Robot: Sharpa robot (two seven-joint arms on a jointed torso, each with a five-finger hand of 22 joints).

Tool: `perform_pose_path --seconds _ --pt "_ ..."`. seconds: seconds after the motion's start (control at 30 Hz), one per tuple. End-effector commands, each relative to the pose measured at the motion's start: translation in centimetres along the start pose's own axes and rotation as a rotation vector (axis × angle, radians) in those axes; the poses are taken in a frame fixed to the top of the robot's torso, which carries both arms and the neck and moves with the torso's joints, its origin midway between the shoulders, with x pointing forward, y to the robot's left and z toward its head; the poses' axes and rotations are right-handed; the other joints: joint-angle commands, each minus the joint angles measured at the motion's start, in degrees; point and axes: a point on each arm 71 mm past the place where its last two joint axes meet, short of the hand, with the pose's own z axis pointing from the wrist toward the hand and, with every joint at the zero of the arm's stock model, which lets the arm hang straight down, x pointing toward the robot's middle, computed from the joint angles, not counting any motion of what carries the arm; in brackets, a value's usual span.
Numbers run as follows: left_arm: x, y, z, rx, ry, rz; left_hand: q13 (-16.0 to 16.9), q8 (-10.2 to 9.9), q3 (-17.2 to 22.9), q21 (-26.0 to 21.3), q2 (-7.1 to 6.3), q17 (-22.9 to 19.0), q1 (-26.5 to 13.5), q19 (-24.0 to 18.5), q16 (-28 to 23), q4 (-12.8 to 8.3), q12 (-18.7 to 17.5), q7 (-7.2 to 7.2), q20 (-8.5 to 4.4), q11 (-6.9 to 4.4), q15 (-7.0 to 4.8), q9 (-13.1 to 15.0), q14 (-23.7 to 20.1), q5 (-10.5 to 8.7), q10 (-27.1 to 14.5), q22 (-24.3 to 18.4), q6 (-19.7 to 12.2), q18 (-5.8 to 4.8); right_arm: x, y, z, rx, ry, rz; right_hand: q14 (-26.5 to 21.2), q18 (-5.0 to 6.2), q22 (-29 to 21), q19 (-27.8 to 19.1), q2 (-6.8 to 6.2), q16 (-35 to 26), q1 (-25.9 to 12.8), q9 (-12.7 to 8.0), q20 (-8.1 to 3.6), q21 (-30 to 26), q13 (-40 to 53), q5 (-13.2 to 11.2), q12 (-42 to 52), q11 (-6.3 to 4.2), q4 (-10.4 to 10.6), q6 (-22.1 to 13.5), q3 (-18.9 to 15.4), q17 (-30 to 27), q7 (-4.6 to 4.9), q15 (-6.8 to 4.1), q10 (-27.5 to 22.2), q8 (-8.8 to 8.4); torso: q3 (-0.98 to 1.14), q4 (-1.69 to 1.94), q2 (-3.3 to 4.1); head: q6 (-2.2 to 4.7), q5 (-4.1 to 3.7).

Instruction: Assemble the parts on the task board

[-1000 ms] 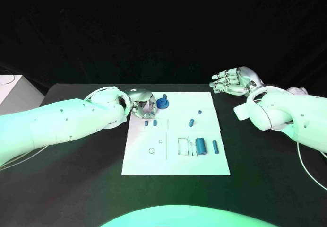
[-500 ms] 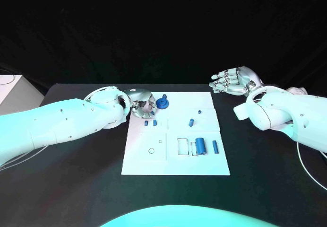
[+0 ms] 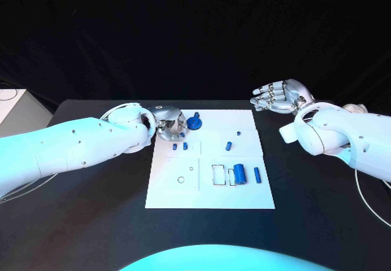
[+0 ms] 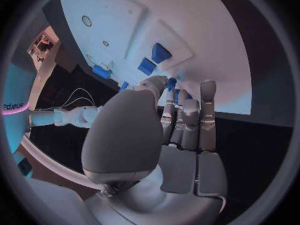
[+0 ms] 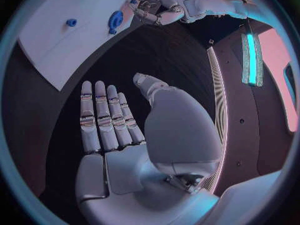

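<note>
The white task board point(image 3: 210, 192) lies in the middle of the black table. My left hand point(image 3: 171, 127) is at the board's far left corner, and a blue round part point(image 3: 194, 122) with a short peg on top lies just beside it. A small blue piece peeks out between the thumb tip and the fingers. My right hand point(image 3: 277, 96) hangs beyond the board's far right corner, fingers close together, holding nothing; its flat palm and fingers point(image 5: 106, 120) face the table. Two small blue pieces point(image 3: 179, 147) lie just in front of the left hand.
More blue parts lie on the board: a short piece point(image 3: 229, 146), a tiny one point(image 3: 239, 134), a thick cylinder point(image 3: 240, 172) and a thin rod point(image 3: 256, 175) beside a rectangular outline point(image 3: 218, 174). A white box point(image 3: 16, 113) stands at the table's left edge.
</note>
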Motion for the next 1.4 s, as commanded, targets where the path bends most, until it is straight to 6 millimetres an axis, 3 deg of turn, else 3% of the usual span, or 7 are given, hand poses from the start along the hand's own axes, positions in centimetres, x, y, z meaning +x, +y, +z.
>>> perform_pose_path --seconds 0.03,0.47,0.67,0.83,0.93,1.1,1.4 --pt "0.0 -0.2 0.1 0.013 0.001 -0.008 -0.2 -0.6 0.2 -0.1 -0.11 0.0 0.0 0.0 0.3 0.1 0.4 0.08 -0.02 0.11 -0.12 -0.2 -0.2 -0.04 -0.5 0.1 -0.9 -0.14 0.1 0.1 0.0 -0.011 0.015 -0.003 0.5 0.41 0.0 0.4 0.03 0.2 -0.5 -0.1 -0.05 0.1 0.0 0.1 -0.2 0.04 -0.1 0.4 0.1 -0.1 1.43 0.0 0.4 -0.34 0.0 0.0 0.01 -0.02 0.0" --pt "-0.8 -1.2 -0.5 0.105 -0.065 -0.078 -0.8 -2.6 -2.6 -1.1 -1.71 -1.7 -2.4 -0.4 0.4 0.5 0.9 -0.98 0.41 0.58 0.4 -1.4 -1.3 -0.1 -2.6 -0.3 -3.6 -0.04 0.1 0.0 0.0 -0.009 0.02 -0.005 0.5 0.4 0.0 0.4 0.0 0.2 -0.5 -0.1 -0.04 0.0 0.0 0.1 -0.3 0.08 -0.1 0.4 0.1 -0.2 1.46 0.04 0.4 -0.39 -0.11 0.0 0.03 0.07 -0.24" --pt "-2.5 -1.3 -1.5 0.14 -0.149 -0.239 -3.9 -3.5 -13.9 -4.7 1.62 -10.6 -0.4 -1.9 -2.1 0.7 -0.5 -0.88 1.25 1.58 1.27 -2.6 -6.9 0.07 -7.3 -2.5 -4.3 0.43 0.0 -0.1 0.1 -0.019 0.035 -0.047 2.0 0.48 0.2 1.7 0.07 0.9 -0.2 -0.1 -0.5 0.5 0.0 -0.4 -0.7 -0.46 -0.9 1.1 0.8 -0.3 0.7 -0.52 0.9 -0.29 0.01 0.01 -0.11 0.25 -0.26" --pt "-4.5 0.7 -2.7 0.085 -0.266 -0.494 -7.8 -2.6 -14.4 -7.8 5.14 -21.8 4.7 -3.1 -10.2 0.7 -2.3 2.57 1.6 2.37 1.87 -3.4 -15.3 0.8 -8.3 -4.4 -1.4 0.82 -0.2 -0.1 0.2 -0.058 0.058 -0.167 9.8 0.42 1.3 9.2 0.04 4.8 1.8 0.0 -3.68 4.0 0.0 -3.0 -1.3 -2.29 -3.6 3.5 3.7 1.3 -0.99 -3.37 4.2 0.06 0.03 0.04 -0.14 0.5 -0.39" --pt "-5.1 1.9 -3.5 0.059 -0.311 -0.62 -10.3 -2.6 -10.8 -10.0 4.3 -24.4 4.8 -5.1 -14.5 0.7 -3.6 3.2 2.07 2.91 2.28 -4.1 -17.8 0.86 -8.3 -5.4 -1.1 0.77 -0.1 0.0 0.3 -0.089 0.083 -0.258 15.3 0.27 3.2 14.6 0.51 7.9 3.7 0.1 -6.42 7.9 0.0 -5.7 -1.8 -3.4 -5.9 5.3 4.8 3.2 -1.83 -5.49 6.7 0.33 0.0 -0.02 -0.05 0.72 -0.51" --pt "-5.5 3.6 -5.0 0.025 -0.331 -0.802 -12.9 -1.9 -6.3 -10.2 3.22 -24.7 3.2 -3.3 -14.5 0.6 -4.0 5.21 0.99 1.33 0.87 -4.6 -15.1 0.68 -0.6 -5.8 -0.3 0.85 0.7 0.0 0.3 -0.131 0.181 -0.478 25.3 -0.33 11.3 20.9 1.18 19.6 3.6 -0.2 -10.84 20.4 0.2 -5.5 -5.3 -5.58 -9.4 9.8 5.8 12.2 -3.47 -8.63 13.7 -0.33 0.0 -0.12 0.08 1.14 -1.18" --pt "-5.3 4.6 -8.4 0.051 -0.284 -1.045 -12.9 1.7 -2.5 -10.2 1.75 -22.0 -1.1 -0.5 -13.6 0.5 -2.7 3.92 -1.1 -1.73 -1.54 -2.3 -11.3 0.54 11.9 -6.0 2.4 0.85 2.9 -0.1 0.3 -0.16 0.274 -0.822 26.4 -3.22 39.7 24.5 -0.37 56.6 -1.0 0.1 -10.54 48.2 0.8 -7.3 -10.2 -6.35 -10.1 11.2 10.7 40.7 -4.15 -8.97 16.8 -2.05 -0.1 -0.15 0.18 2.49 -3.03"
